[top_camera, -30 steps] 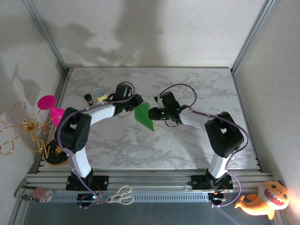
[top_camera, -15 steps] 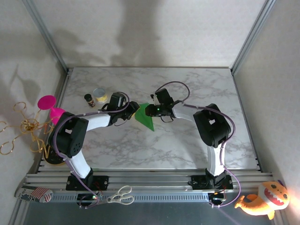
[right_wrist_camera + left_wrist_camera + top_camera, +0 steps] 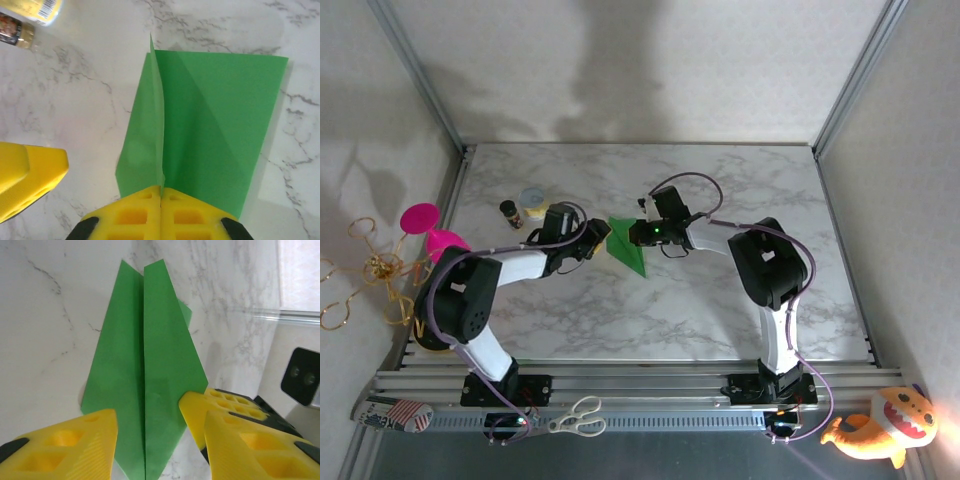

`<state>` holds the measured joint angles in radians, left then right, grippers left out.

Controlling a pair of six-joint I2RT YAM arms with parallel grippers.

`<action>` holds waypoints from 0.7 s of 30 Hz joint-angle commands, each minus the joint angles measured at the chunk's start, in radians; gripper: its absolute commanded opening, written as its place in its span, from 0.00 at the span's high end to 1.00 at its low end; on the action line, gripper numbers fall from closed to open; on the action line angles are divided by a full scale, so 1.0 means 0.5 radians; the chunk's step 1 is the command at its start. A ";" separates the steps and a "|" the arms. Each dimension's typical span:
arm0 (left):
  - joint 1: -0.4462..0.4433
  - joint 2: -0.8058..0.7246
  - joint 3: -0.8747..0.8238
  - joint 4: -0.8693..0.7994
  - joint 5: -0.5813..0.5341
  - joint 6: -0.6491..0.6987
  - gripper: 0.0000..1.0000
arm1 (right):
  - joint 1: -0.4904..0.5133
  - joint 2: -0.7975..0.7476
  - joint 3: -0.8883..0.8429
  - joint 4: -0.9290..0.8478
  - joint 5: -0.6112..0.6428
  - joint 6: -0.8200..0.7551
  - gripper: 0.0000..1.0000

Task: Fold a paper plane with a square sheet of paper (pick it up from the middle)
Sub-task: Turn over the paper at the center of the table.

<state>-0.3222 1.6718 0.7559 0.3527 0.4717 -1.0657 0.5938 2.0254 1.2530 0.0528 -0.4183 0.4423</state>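
The square sheet of paper is bright green and folded into a pointed paper plane (image 3: 627,251) that rests low on the marble table. In the right wrist view the plane (image 3: 215,120) spreads one wide wing, and its centre fold stands up as a ridge. My right gripper (image 3: 161,192) is shut on that ridge at the near end. It reaches in from the right (image 3: 636,234). My left gripper (image 3: 598,238) comes from the left, open. Its yellow fingers (image 3: 70,445) stand apart on either side of the plane (image 3: 150,355), not pinching it.
A small dark bottle (image 3: 509,210) and a yellow can (image 3: 533,202) stand at the back left, close behind the left arm. Pink discs (image 3: 420,217) and gold wire lie off the table's left edge. Scissors (image 3: 575,417) lie on the front rail.
The right gripper has closed on the plane's centre fold. The left gripper has widened and drawn back to the left. The plane has barely shifted on the table.
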 commanded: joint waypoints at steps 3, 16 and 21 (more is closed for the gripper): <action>0.046 -0.260 -0.180 0.445 0.170 -0.051 0.41 | -0.072 -0.243 -0.126 0.348 -0.315 0.158 0.95; -0.043 -0.397 -0.359 1.194 0.393 -0.087 0.24 | -0.178 -0.390 -0.286 1.061 -0.925 1.019 0.94; -0.077 -0.330 -0.305 1.242 0.413 -0.035 0.29 | -0.180 -0.375 -0.352 1.404 -1.056 1.367 0.93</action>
<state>-0.3508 1.4864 0.5797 0.8959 0.6449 -1.0996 0.5079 1.8530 1.0954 0.5903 -0.8661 0.9737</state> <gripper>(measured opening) 0.722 0.068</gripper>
